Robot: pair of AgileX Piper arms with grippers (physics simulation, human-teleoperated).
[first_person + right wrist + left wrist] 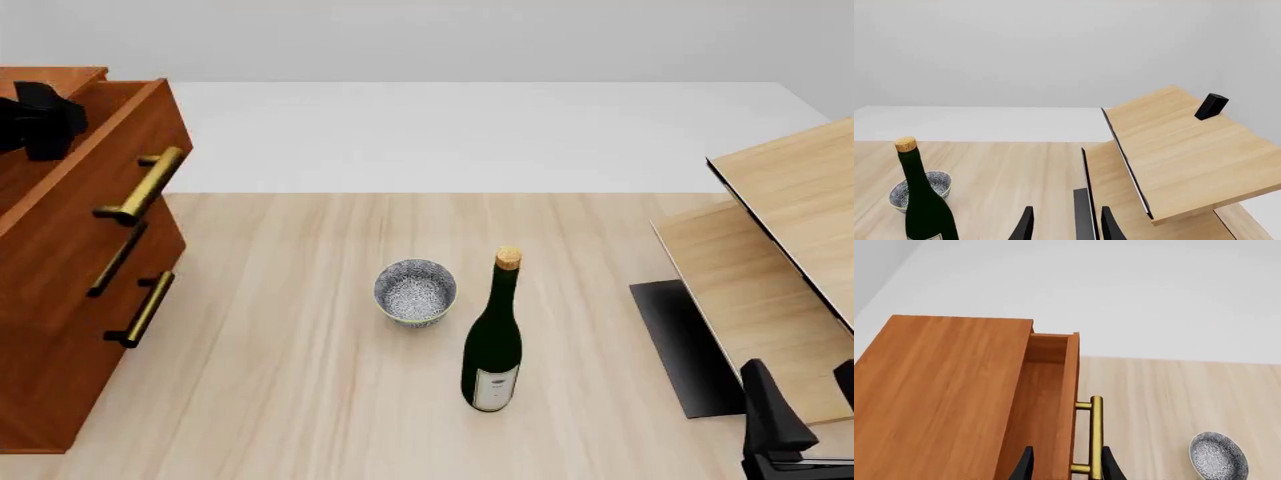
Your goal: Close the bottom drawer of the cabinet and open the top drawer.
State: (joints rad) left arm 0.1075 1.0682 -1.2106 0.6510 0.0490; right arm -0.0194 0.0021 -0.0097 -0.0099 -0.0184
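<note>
Reddish-brown cabinet [60,330] at the table's left edge, top drawer [114,150] pulled out, brass-handled, bottom drawer [94,350] shut flush beneath the middle one.

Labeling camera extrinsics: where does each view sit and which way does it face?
Front: fixed above the arms' side of the table, looking forward and down; cabinet, bowl, bottle; left hand and right hand show.
Left wrist: behind the left hand, facing the pulled-out top drawer.
Right wrist: behind the right hand, facing pale boards.
Bowl appears in all three.
</note>
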